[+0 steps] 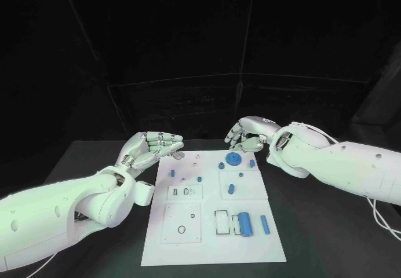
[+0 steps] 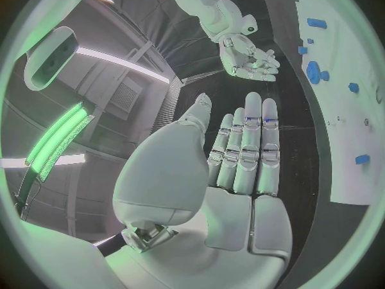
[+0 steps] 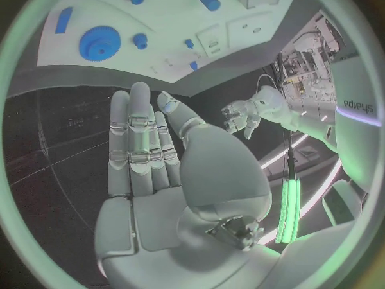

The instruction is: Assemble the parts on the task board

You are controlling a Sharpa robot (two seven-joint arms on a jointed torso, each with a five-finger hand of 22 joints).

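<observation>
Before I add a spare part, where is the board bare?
On the task board, the near strip below the recessed frames and the large blue cylinder is bare. The far end around the blue gear and small pegs is crowded, flanked by both hands.

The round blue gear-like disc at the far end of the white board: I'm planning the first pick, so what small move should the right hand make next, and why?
Probably lower the right hand toward the round blue gear-like disc. That hand hovers open and empty just beyond the white task board's far edge, with the disc the nearest large part. The left hand is open too, near the opposite far corner.
</observation>
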